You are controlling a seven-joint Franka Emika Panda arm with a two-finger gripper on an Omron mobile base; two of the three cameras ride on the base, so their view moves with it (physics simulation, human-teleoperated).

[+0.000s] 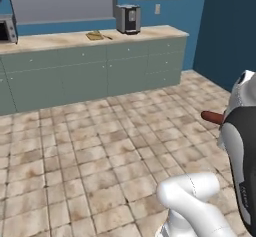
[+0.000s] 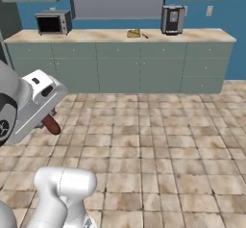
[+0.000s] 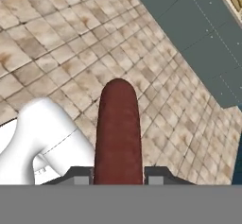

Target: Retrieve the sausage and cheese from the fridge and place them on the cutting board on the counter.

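the gripper [image 3: 118,176] is clamped on the sausage [image 3: 118,133], its long axis jutting straight out from the jaws, with the cutting board [image 2: 134,33] well apart across the floor on the counter [image 2: 202,34]

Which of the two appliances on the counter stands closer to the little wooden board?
The tall silver-and-black machine, a coffee maker by the look of it, stands just beside the cutting board. The boxy toaster oven with its dark window sits far off at the counter's other end.

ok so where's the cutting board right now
The cutting board lies on the counter across the tiled floor, left of the coffee machine and right of the microwave.
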